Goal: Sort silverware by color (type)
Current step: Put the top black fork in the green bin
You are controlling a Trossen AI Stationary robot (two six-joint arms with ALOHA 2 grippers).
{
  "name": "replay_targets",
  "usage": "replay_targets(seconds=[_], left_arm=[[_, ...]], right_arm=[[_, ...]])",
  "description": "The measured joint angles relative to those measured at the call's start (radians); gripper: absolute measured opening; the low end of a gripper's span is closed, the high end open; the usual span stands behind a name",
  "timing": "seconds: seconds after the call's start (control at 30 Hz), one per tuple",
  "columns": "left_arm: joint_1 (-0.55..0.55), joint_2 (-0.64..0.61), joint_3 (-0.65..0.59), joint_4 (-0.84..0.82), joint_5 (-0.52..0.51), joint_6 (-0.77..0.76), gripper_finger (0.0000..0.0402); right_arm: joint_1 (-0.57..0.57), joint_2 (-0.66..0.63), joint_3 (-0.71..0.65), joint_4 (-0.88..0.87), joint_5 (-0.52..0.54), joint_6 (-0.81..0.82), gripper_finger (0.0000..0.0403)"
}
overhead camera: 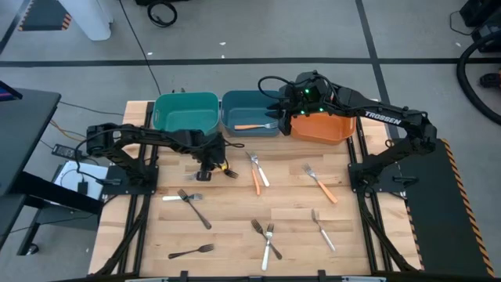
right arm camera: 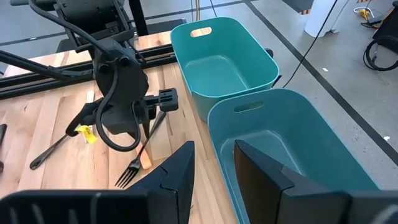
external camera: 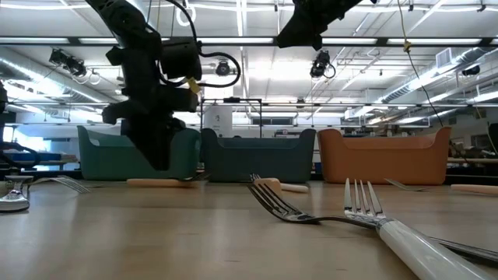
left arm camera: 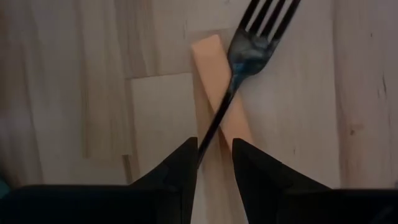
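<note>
My left gripper [overhead camera: 210, 163] [left arm camera: 214, 146] is low over the table in front of the teal bin [overhead camera: 186, 113], open. Its fingers stand on either side of the handle of a black fork [left arm camera: 249, 50] [right arm camera: 127, 177]. That fork lies across an orange handle [left arm camera: 208, 56] [right arm camera: 146, 160] on the wood. My right gripper [overhead camera: 280, 112] [right arm camera: 214, 149] hovers open and empty above the blue bin [overhead camera: 249, 110], beside the orange bin [overhead camera: 322, 127]. An orange-handled fork [overhead camera: 254, 126] lies in the blue bin. My left gripper has the black fork's handle [left arm camera: 208, 134] running slantwise into the gap between its fingers, close to one finger [left arm camera: 183, 168]. I cannot tell whether it touches it. The fork's tines lie on the table.
More utensils lie scattered on the wood: orange-handled ones [overhead camera: 256, 178] [overhead camera: 321, 184], a silver one [overhead camera: 321, 229], black ones [overhead camera: 196, 207] [overhead camera: 192, 251], and a crossed pair [overhead camera: 266, 239]. The three bins line the far edge. A white-handled fork [external camera: 373, 214] lies close to the low camera.
</note>
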Motion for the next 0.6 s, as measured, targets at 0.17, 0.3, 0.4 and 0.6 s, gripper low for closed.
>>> replay_targets(seconds=[0.17, 0.3, 0.4, 0.6], left_arm=[[-0.008, 0.041, 0.000, -0.001, 0.000, 0.081, 0.0110], [-0.012, 0.095, 0.003, 0.024, -0.053, 0.076, 0.0110], [-0.010, 0.122, 0.006, 0.040, -0.111, 0.047, 0.0110], [-0.013, 0.138, 0.005, 0.032, -0.103, 0.057, 0.0086]], right_arm=[[0.000, 0.000, 0.000, 0.000, 0.000, 0.000, 0.0120], [0.000, 0.000, 0.000, -0.001, 0.000, 0.000, 0.0120], [0.000, 0.000, 0.000, -0.002, 0.000, 0.001, 0.0120], [0.000, 0.000, 0.000, -0.012, 0.000, 0.001, 0.0120]])
